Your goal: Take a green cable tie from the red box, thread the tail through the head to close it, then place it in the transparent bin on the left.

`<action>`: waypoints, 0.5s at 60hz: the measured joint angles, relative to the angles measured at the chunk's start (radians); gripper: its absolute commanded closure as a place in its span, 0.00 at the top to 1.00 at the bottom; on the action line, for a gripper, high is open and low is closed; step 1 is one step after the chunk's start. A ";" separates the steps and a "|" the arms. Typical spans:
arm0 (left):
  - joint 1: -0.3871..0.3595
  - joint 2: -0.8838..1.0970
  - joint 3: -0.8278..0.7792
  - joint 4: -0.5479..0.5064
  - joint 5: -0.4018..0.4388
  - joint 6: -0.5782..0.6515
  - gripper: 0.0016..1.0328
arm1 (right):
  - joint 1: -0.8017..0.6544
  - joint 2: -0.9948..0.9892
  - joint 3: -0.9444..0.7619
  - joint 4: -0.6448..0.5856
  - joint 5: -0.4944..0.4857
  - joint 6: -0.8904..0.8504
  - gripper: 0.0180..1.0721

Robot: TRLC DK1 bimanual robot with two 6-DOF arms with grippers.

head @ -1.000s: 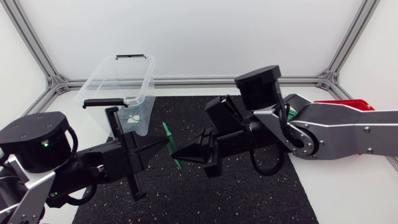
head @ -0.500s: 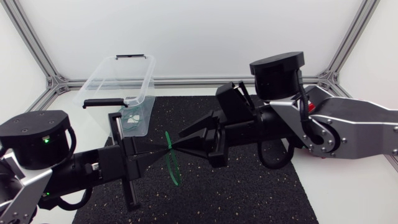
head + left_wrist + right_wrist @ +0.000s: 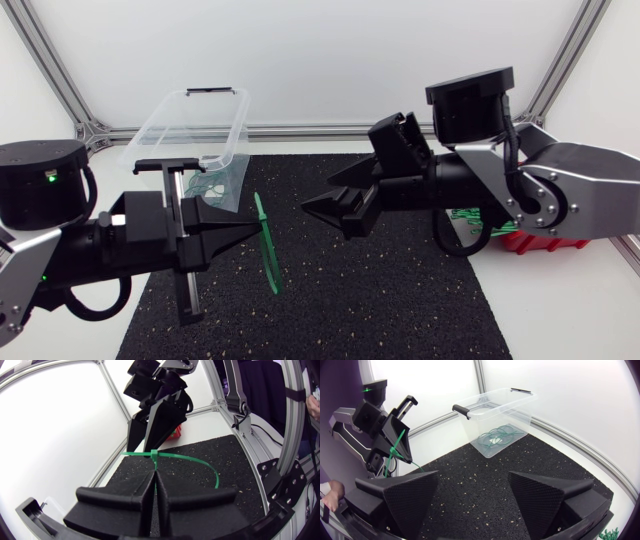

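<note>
My left gripper [image 3: 252,229] is shut on a green cable tie [image 3: 266,248] and holds it above the black mat. The tie is a closed loop [image 3: 202,461], its tail passing through the head [image 3: 154,453] just ahead of my left fingertips [image 3: 154,481]. My right gripper [image 3: 318,208] hangs open and empty, a short way right of the tie and not touching it. The transparent bin [image 3: 192,128] stands at the back left with several looped green ties [image 3: 497,435] inside. The red box [image 3: 541,241] shows at the right, mostly hidden behind my right arm.
A black speckled mat [image 3: 380,290] covers the table's middle. Green ties [image 3: 464,218] poke out at the red box beside my right arm. The bin has black handles [image 3: 165,165]. An aluminium frame rail [image 3: 300,130] runs along the table's back edge.
My right gripper has opened, let go of the tie and drawn back to the right. My left arm has pulled left with the looped tie in its fingers.
</note>
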 measured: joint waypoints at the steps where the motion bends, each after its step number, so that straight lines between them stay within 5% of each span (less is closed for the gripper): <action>1: 0.005 0.000 0.004 -0.007 0.010 0.000 0.03 | 0.002 0.003 0.003 -0.002 0.005 -0.005 0.96; 30: 0.151 0.064 0.115 -0.171 0.272 -0.011 0.03 | 0.071 0.055 0.035 -0.064 0.236 -0.205 0.96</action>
